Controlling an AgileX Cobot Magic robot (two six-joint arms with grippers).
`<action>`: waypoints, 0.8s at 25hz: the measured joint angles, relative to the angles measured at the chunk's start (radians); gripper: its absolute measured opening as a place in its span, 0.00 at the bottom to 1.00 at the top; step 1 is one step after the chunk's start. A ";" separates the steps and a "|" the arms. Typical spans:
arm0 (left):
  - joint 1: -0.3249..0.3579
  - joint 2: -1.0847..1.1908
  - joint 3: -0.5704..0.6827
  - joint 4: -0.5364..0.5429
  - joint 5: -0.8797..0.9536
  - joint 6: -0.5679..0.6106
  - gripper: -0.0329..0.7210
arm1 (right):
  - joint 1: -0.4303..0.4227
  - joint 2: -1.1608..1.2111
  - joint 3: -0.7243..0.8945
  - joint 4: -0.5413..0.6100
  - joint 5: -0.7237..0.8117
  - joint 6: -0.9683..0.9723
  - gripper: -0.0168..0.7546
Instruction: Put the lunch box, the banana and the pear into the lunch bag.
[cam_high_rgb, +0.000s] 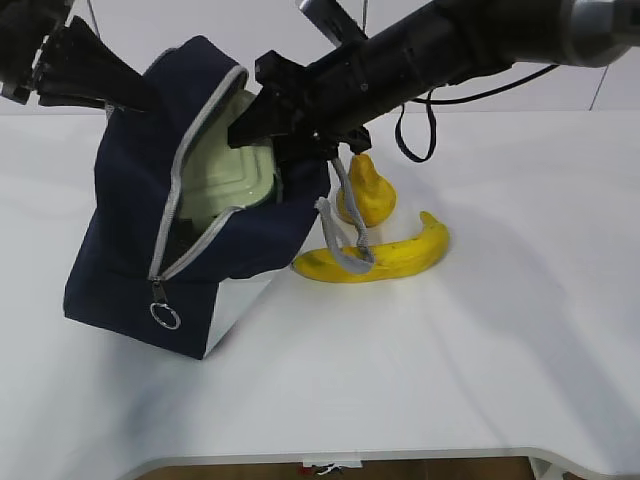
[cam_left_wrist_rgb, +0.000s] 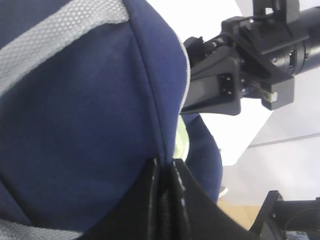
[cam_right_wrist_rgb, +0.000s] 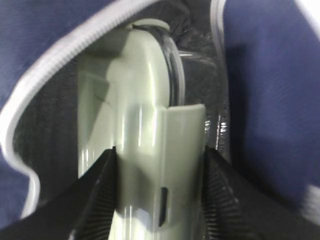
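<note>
We're seeing the left end effector (cam_left_wrist_rgb: 167, 200) at far left, clenched on a fold of the lunch bag (cam_high_rgb: 130, 200), pinching the navy fabric at the bag's upper edge and holding it tilted up off the tabletop (cam_high_rgb: 450, 380). Bag is boxy, navy, with a grey zipper (cam_high_rgb: 190, 190) running open along the top, ring pull (cam_high_rgb: 165, 316) hanging at the low end, and a white end panel (cam_high_rgb: 235, 305) facing us.

Inside the open mouth we're seeing the lunch box (cam_high_rgb: 235, 175): pale sage-green lid, clear glass body, rounded corners. It's sitting partly inside the bag, lid facing the opening. The right end effector (cam_right_wrist_rgb: 157, 195) is reaching in from the right and grasping the lunch box, its jaws pressing on either side of the lid's clip end. Right arm is crossing over the bag's rim and blocking part of the opening in the exterior view.

A grey webbing handle (cam_high_rgb: 345, 235) is dangling off the bag's right side, draping over the banana (cam_high_rgb: 385, 260).

Further right, the banana is lying on the tabletop, long, curved, yellow, just beside the bag. The pear (cam_high_rgb: 367, 192) is standing just behind it, squat, yellow, partly hidden by the handle. Both are outside the bag.
</note>
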 joint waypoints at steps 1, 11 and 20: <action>0.000 0.000 0.000 0.008 0.000 0.000 0.05 | 0.007 0.007 -0.008 0.000 -0.002 0.022 0.52; 0.000 0.000 0.000 0.040 -0.009 0.002 0.05 | 0.045 0.074 -0.021 0.009 -0.095 0.126 0.52; 0.000 0.000 0.000 0.066 -0.011 0.002 0.05 | 0.048 0.168 -0.023 0.072 -0.138 0.128 0.52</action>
